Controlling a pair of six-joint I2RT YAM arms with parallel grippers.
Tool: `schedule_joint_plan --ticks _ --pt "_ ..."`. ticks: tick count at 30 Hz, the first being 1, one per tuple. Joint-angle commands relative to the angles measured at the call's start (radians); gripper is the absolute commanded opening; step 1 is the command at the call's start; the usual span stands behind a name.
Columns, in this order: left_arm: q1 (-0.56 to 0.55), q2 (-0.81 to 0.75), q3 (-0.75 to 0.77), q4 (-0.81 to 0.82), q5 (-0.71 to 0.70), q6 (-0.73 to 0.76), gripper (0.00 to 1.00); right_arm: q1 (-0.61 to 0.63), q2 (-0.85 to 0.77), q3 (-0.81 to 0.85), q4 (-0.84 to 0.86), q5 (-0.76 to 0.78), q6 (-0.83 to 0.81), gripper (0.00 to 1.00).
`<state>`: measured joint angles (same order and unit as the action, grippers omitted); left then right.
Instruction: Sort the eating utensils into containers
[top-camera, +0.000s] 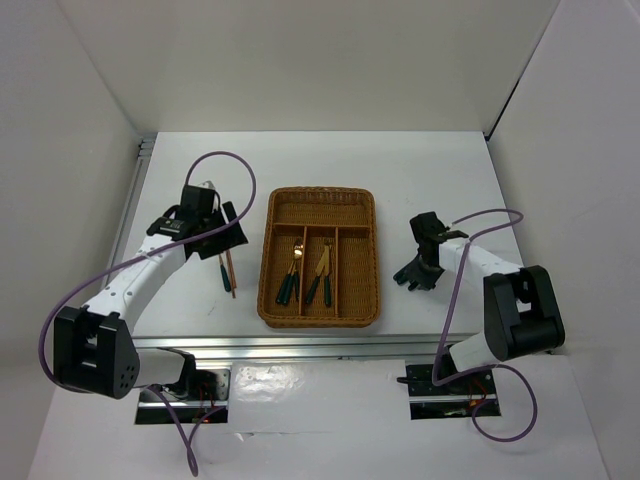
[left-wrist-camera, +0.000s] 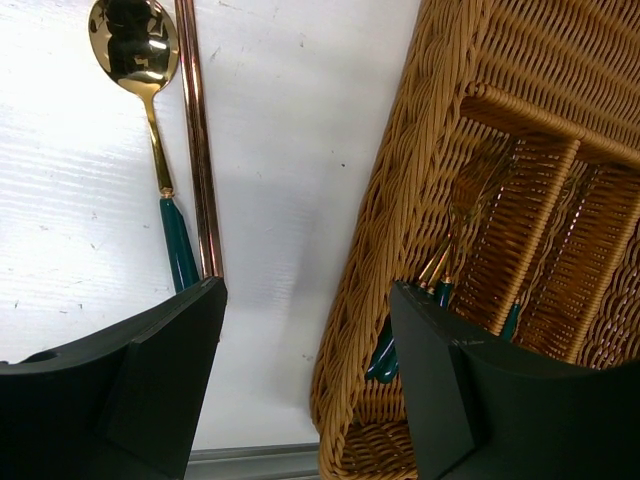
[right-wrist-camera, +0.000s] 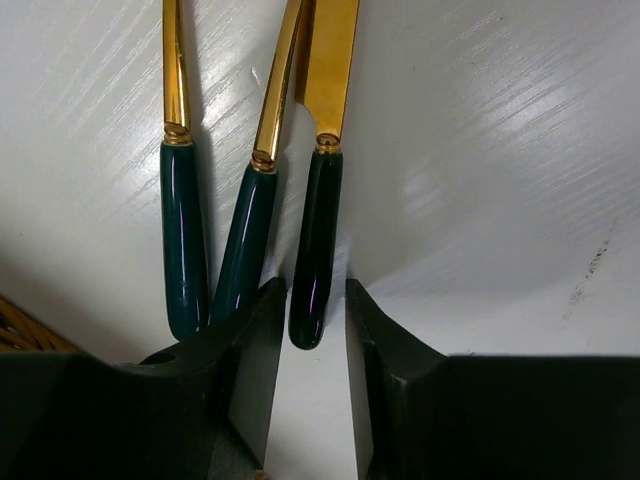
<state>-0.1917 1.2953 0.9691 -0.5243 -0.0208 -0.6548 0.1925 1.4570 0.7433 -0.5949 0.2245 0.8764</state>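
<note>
A gold spoon (left-wrist-camera: 135, 40) with a teal handle lies on the white table beside thin reddish-brown chopsticks (left-wrist-camera: 200, 140); from above they show left of the tray as spoon and chopsticks (top-camera: 228, 270). My left gripper (left-wrist-camera: 308, 340) hovers open over bare table between them and the wicker tray (left-wrist-camera: 400, 200), holding nothing. Three teal-handled utensils lie side by side under my right gripper (right-wrist-camera: 315, 310). Its jaws stand narrowly apart around the end of the rightmost handle (right-wrist-camera: 316, 230), with a gap showing on the right side. In the top view the right gripper (top-camera: 418, 272) hides most of these utensils.
The tray (top-camera: 270, 300) holds teal-handled utensils in its left slot (top-camera: 290, 278) and middle slot (top-camera: 322, 280). A corner of the wicker tray (right-wrist-camera: 15, 330) shows at the left in the right wrist view. White walls enclose the table on three sides.
</note>
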Motion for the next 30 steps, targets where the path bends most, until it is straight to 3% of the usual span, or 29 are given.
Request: schedule_joint_plan --ticks 1,5,9,17,24,30 --pt "0.006 0.007 0.036 0.007 0.007 0.02 0.8 -0.004 0.034 -0.022 0.041 0.009 -0.001 0.37" --pt "0.006 0.016 0.036 0.007 0.007 0.02 0.8 -0.004 0.043 -0.022 0.031 0.009 -0.001 0.2" --pt "0.006 0.016 0.036 0.007 0.007 0.02 0.8 -0.004 0.043 -0.002 -0.022 0.029 0.018 0.15" --pt "0.006 0.016 0.045 0.007 0.007 0.029 0.8 -0.013 -0.116 0.132 -0.267 0.124 0.104 0.1" --pt "0.015 0.016 0.045 0.007 0.018 0.029 0.8 -0.004 -0.221 0.292 -0.31 0.125 0.023 0.05" --pt "0.015 0.007 0.045 0.007 0.009 0.029 0.8 0.188 -0.138 0.395 -0.246 0.073 -0.002 0.04"
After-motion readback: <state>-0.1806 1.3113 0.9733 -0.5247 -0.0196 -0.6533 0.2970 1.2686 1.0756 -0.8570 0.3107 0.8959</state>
